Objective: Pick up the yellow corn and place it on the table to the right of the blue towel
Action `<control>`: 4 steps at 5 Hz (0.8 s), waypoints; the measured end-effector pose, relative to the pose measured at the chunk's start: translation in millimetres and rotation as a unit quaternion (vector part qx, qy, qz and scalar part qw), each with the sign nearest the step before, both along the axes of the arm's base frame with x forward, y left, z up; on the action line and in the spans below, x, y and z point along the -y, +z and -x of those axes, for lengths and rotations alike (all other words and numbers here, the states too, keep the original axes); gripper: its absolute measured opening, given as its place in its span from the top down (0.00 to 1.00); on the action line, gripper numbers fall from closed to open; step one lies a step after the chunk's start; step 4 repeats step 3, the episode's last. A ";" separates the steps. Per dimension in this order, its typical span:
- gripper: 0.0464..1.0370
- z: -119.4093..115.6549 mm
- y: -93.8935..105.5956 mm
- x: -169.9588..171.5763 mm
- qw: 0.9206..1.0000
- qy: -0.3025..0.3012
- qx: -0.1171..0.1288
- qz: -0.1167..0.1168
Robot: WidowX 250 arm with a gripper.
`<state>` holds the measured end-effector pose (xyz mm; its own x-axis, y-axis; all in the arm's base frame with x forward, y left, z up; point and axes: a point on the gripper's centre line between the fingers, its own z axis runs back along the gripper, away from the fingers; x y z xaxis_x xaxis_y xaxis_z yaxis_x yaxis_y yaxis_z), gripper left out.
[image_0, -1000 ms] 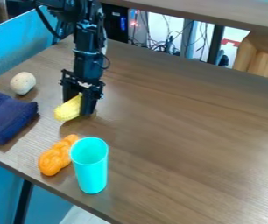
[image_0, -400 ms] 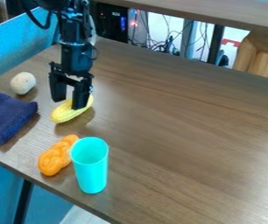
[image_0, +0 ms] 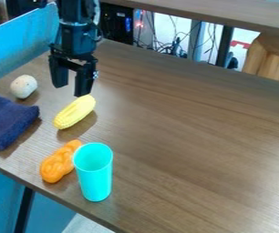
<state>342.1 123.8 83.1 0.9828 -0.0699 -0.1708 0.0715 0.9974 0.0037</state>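
Looks like the letting-go step, with empty gripper (image_0: 70, 91) spread apart by the far end of the yellow corn (image_0: 74, 112) on the table (image_0: 190, 136), and probably calls for lifting clear without nudging it.

Claw (image_0: 70, 90) spread — prob. abv corn (image_0: 74, 112).

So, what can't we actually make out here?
All in the camera view:
- Arm: its upper part is cut off by the top edge.
- Towel: its left end is cut off by the left edge.
- Cup: its inside bottom is hidden by its own wall.
- Corn: its underside is hidden by its own body; one tip of the end effector overlaps its upper end, so contact is unclear.
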 end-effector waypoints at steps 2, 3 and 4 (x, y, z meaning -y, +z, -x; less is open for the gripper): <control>0.04 29.9 46.4 56.4 0.998 -0.042 0.051 0.001; 0.04 59.8 47.7 94.6 0.996 -0.081 0.039 0.002; 0.04 59.8 47.7 94.6 0.996 -0.081 0.039 0.002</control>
